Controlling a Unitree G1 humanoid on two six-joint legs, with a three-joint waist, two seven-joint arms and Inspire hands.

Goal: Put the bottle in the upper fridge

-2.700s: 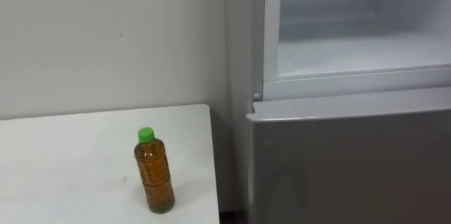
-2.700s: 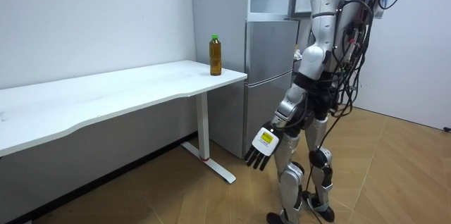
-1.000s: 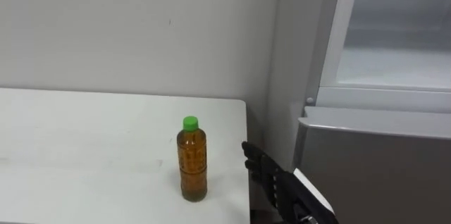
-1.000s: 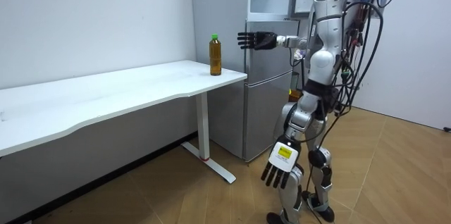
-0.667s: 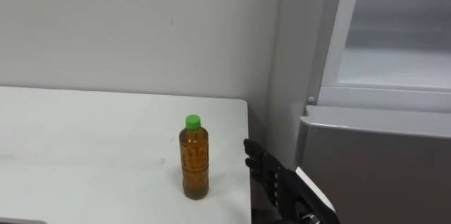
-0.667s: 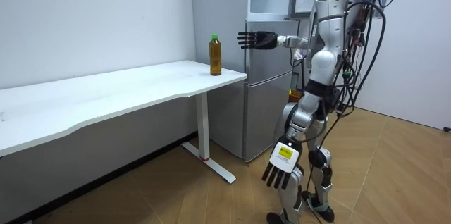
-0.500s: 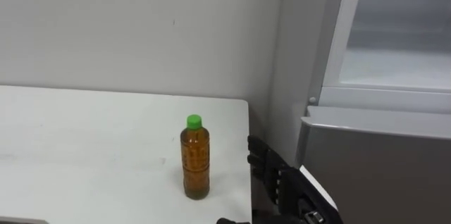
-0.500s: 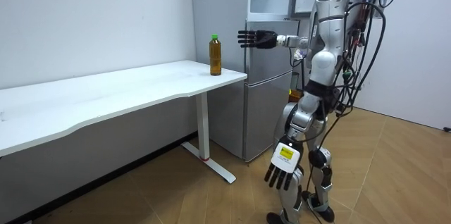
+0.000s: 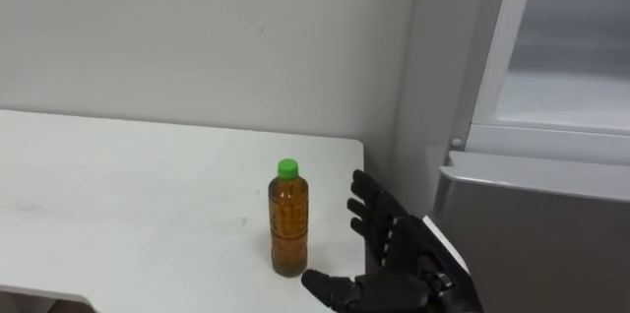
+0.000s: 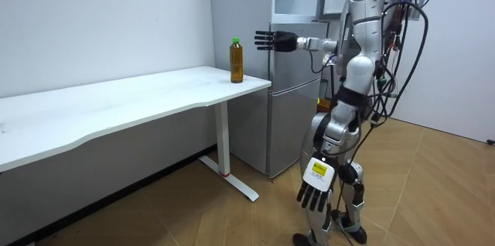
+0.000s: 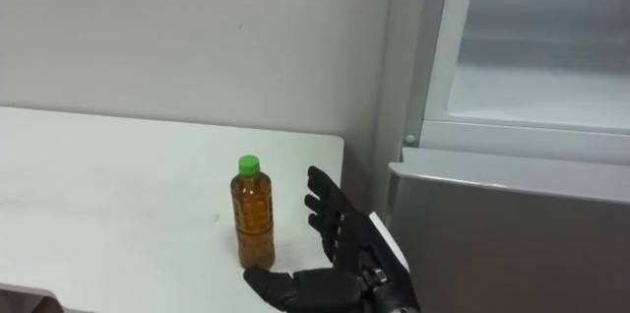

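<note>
Hovering rt hand, fingers spread, just beside slim amber plastic bottle, green cap; prob. not touching.

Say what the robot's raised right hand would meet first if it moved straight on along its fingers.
Likely the wall behind the table: the open right hand points just right of the bottle, though depth is unclear and it might brush it.
</note>
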